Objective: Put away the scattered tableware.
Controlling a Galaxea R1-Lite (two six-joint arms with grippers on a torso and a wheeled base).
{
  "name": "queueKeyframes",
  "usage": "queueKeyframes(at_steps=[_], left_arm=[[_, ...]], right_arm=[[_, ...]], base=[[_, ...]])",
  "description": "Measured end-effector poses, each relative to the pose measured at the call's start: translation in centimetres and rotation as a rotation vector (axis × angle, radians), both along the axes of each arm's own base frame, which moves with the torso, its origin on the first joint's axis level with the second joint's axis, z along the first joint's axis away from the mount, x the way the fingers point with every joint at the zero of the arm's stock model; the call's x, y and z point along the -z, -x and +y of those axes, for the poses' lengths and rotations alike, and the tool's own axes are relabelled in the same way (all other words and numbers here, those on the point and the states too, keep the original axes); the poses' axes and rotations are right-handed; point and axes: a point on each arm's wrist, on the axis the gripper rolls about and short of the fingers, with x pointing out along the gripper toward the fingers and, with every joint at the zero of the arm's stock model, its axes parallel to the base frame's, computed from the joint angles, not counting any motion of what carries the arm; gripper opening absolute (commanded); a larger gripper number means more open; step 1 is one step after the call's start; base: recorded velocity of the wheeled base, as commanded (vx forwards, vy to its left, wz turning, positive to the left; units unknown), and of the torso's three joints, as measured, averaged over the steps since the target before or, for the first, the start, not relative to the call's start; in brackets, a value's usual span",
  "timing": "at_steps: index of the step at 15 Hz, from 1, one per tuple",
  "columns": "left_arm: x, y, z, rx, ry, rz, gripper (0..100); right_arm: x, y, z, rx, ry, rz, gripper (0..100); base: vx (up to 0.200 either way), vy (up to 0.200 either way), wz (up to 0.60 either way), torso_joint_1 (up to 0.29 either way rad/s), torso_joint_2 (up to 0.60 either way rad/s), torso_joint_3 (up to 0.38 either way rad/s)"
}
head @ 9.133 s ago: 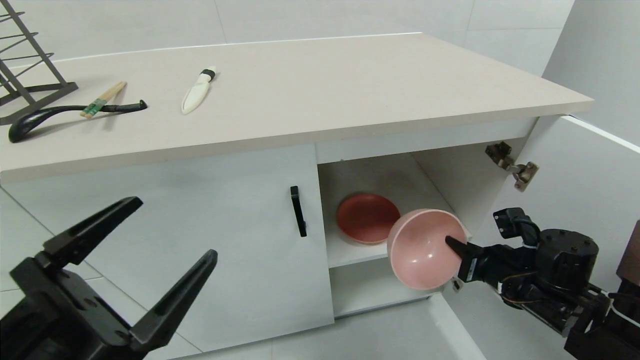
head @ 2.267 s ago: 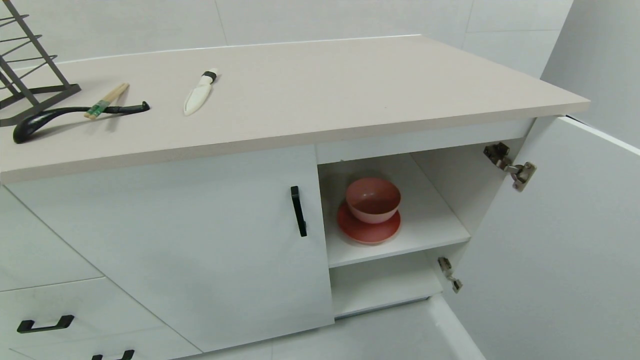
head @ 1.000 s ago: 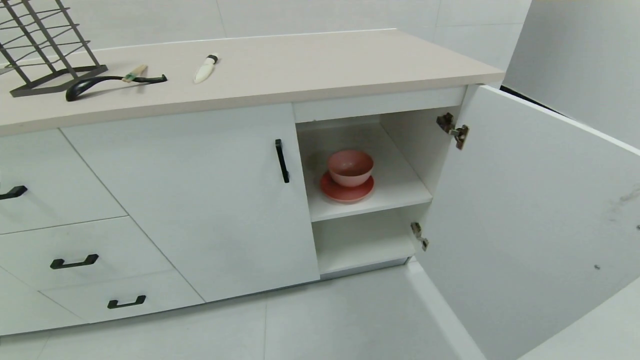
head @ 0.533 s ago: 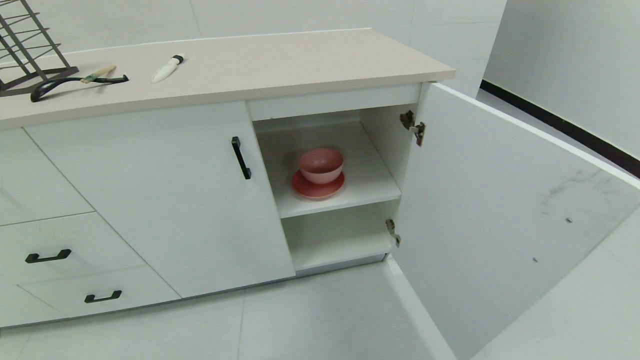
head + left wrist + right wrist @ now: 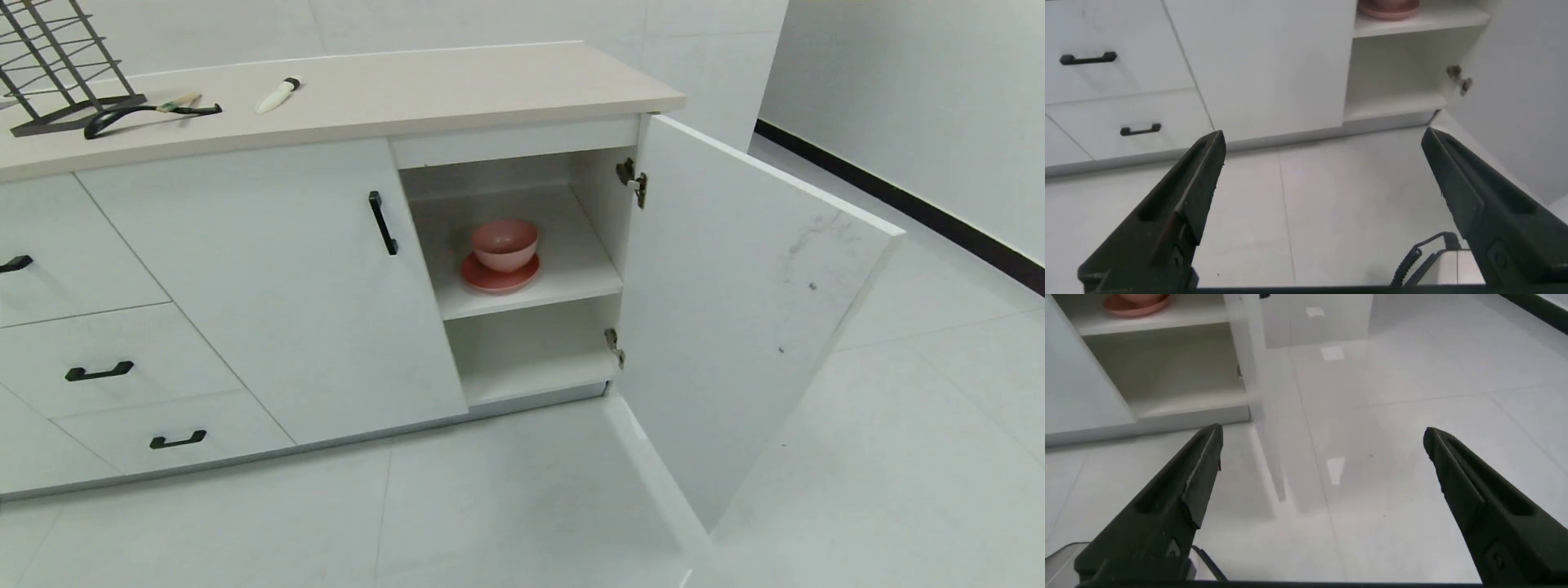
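Observation:
A pink bowl (image 5: 504, 242) sits upright on a red plate (image 5: 498, 280) on the upper shelf (image 5: 571, 273) of the open cabinet. On the countertop at the far left lie a black ladle (image 5: 139, 115), a pair of chopsticks (image 5: 181, 101) and a white sheathed utensil (image 5: 277, 95). My left gripper (image 5: 1323, 140) hangs open and empty over the floor in front of the cabinet, with the plate (image 5: 1388, 10) far ahead. My right gripper (image 5: 1323, 436) is open and empty too, low over the floor near the door's edge, with the plate (image 5: 1135, 304) far off.
The cabinet's right door (image 5: 735, 310) stands wide open, jutting out over the tiled floor. The left door with a black handle (image 5: 382, 222) is shut. Drawers (image 5: 98, 371) are at the left. A dark wire rack (image 5: 57, 57) stands at the counter's far left.
The right gripper, which held the pink bowl, has left it on the red plate. Both arms have dropped out of the head view. The camera has backed away, shifting the whole picture.

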Motion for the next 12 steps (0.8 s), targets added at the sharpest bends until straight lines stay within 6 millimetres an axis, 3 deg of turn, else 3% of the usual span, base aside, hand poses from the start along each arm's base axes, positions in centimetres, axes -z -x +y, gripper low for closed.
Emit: queueKeyframes(at_steps=[3,7,11,12], left_arm=[[0.00,0.00,0.00,0.000,0.001,0.000,100],[0.00,0.00,0.00,-0.001,0.004,0.000,100],[0.00,0.00,0.00,0.000,0.004,0.000,100],[0.00,0.00,0.00,-0.002,0.004,0.000,100]], right_arm=[[0.01,0.00,0.00,-0.001,0.000,0.001,100],[0.00,0.00,0.00,0.000,0.000,0.001,100],[0.00,0.00,0.00,0.000,-0.002,0.001,100],[0.01,0.00,0.01,-0.003,0.003,0.001,0]], base=[[0.000,-0.200,0.40,0.004,0.00,0.004],[0.000,0.000,0.60,0.004,0.00,0.004],[0.000,0.000,0.00,0.000,0.00,0.000],[0.000,0.000,0.00,0.000,0.00,0.000]])
